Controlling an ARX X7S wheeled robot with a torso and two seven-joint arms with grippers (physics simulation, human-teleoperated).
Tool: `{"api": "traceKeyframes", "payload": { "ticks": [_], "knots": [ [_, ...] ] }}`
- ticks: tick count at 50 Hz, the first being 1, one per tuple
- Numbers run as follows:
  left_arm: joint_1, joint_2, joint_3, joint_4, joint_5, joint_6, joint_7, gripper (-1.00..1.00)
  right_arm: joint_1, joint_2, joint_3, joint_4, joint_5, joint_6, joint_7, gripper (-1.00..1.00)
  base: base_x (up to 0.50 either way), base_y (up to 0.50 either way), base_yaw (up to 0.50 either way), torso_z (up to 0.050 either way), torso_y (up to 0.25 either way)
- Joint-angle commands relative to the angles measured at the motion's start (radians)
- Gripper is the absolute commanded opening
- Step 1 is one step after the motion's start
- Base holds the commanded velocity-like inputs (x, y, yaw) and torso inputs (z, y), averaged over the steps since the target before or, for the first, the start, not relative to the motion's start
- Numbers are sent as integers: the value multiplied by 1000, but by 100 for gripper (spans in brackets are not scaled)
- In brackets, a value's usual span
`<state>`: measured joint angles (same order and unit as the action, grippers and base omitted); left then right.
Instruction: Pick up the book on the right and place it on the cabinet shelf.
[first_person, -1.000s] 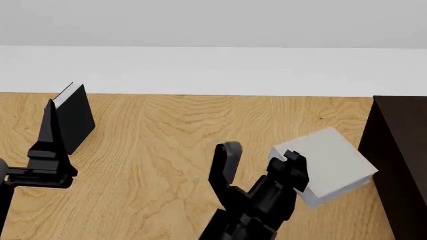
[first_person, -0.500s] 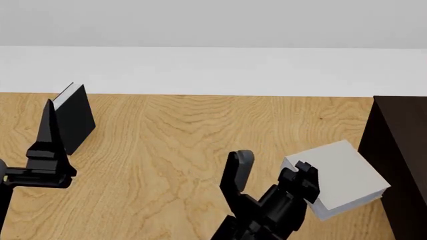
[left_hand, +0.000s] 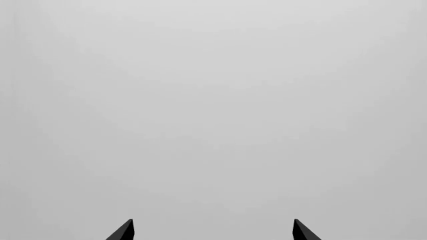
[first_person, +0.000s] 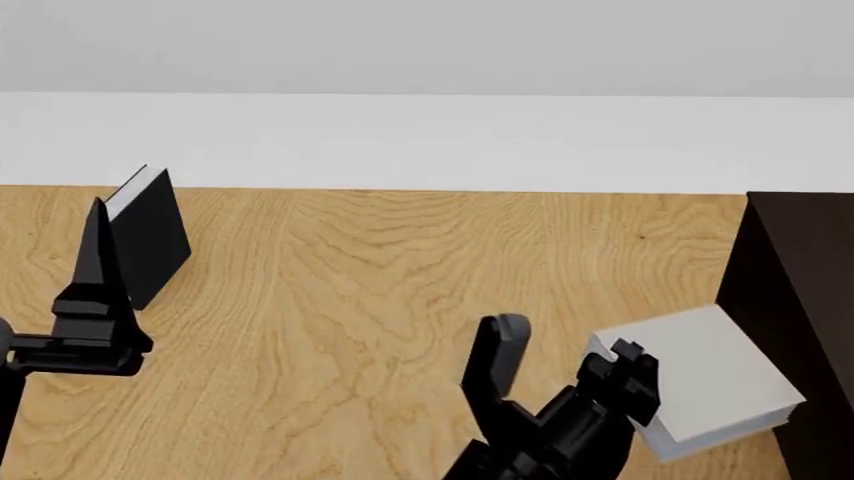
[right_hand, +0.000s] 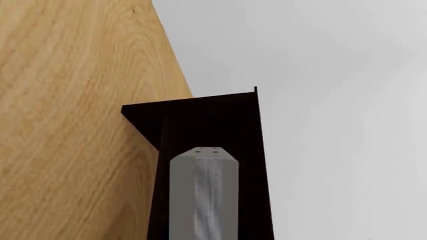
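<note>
Book (first_person: 701, 375), grey, is held at the table's (first_person: 347, 300) right side, tilted, its far corner just beside or touching the dark cabinet (first_person: 801, 300). The step in hand appears to be the carry: the right gripper (first_person: 567, 365) reaches up from the lower edge of the head view, its two fingers gripping the book between them. The jaws are closed on the book. In the right wrist view the pale grey held book lies in front of the cabinet, which fills the line of approach. The next move probably calls for a level entry into the cabinet opening. The left gripper (first_person: 94, 290) idles upright near a black book (first_person: 150, 235), its tips spread and empty.
</note>
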<state>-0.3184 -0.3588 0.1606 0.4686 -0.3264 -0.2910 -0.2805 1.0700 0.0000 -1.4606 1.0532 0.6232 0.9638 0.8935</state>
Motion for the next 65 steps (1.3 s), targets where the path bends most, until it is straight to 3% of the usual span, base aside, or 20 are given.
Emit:
{"api": "traceKeyframes", "payload": {
  "ticks": [1, 54, 65],
  "knots": [
    [-2, -1, 5, -7, 0, 5, -1, 100, 4, 0, -40, 30, -95, 49, 9, -100, 0, 0, 0, 0, 0],
    [-6, -10, 35, -18, 7, 11, -10, 100, -45, 0, 59, 248, -129, -27, -7, -100, 0, 0, 0, 0, 1],
    [-9, -9, 43, -33, 14, 18, -11, 100, -65, 10, 337, 255, -447, -5, -91, -100, 0, 0, 0, 0, 1]
  ]
}}
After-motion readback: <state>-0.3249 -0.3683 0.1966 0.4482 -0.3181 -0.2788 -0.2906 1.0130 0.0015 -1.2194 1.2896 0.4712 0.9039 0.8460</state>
